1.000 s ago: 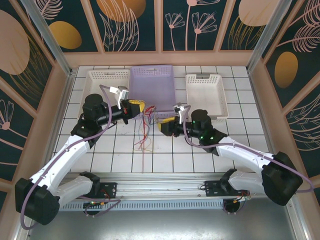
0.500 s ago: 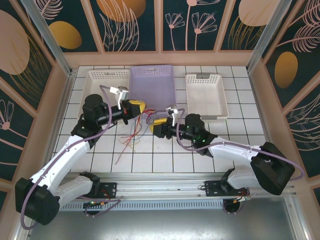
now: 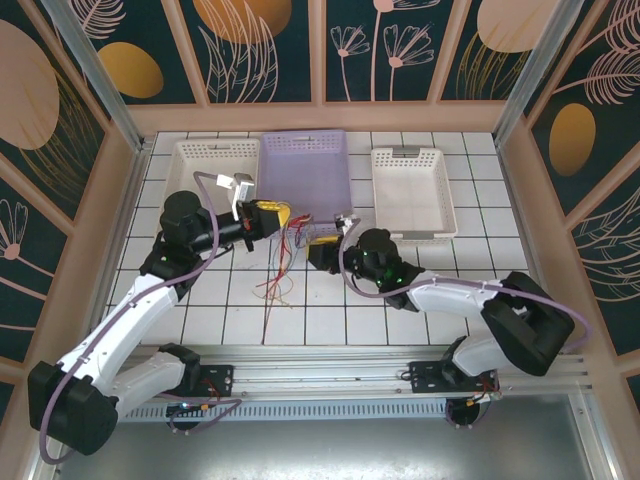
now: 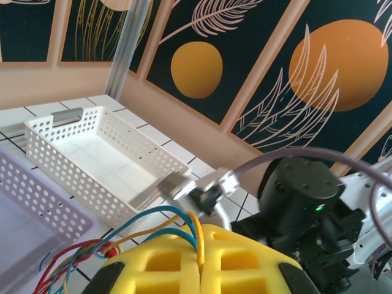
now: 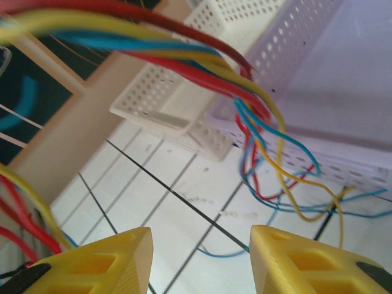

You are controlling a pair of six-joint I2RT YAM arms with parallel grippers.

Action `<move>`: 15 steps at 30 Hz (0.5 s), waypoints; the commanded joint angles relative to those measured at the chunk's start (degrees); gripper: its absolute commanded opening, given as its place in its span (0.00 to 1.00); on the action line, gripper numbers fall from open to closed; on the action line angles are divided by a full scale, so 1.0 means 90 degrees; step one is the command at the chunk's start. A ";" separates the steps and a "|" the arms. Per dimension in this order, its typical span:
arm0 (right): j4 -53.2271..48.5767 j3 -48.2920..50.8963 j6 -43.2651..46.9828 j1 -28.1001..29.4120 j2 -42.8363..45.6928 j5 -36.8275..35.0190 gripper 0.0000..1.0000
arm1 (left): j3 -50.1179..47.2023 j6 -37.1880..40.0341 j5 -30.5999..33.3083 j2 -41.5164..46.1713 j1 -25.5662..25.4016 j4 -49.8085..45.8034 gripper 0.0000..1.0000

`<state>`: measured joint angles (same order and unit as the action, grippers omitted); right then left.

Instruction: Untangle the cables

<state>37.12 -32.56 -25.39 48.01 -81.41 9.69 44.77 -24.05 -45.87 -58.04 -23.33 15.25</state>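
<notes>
The cables are thin red, yellow and blue wires hanging in a tangled bunch over the white tiles, in front of the purple basket. My left gripper is shut on them from the left. In the left wrist view, blue and yellow strands are pinched in the seam between its yellow fingers. My right gripper sits just right of the bunch, low over the tiles. In the right wrist view its jaws stand open with nothing between them. The strands cross above and beyond the fingertips.
A white basket stands at the back left and another at the back right, flanking the purple one. Thick purple hoses run along both arms. Bare tiles lie in front of the hanging wires, toward the rail at the near edge.
My right gripper has moved left, close to the hanging bunch, and its jaws have narrowed a little. The wires' loose ends have swung about. My left gripper holds on, barely shifted.
</notes>
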 commanded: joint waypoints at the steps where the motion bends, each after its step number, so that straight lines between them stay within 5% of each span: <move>1: 0.0261 -0.0158 0.0322 0.0013 -0.0181 -0.0275 0.45 | -0.0072 -0.0111 -0.0215 0.0145 -0.0034 0.0475 0.00; 15: 0.0766 -0.0190 0.1015 0.0183 -0.0837 -0.1655 0.40 | -0.0121 -0.0223 -0.0353 0.0335 -0.0033 0.0666 0.00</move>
<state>39.16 -33.71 -18.31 49.12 -88.36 -0.21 44.12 -25.34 -47.59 -56.31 -23.33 17.41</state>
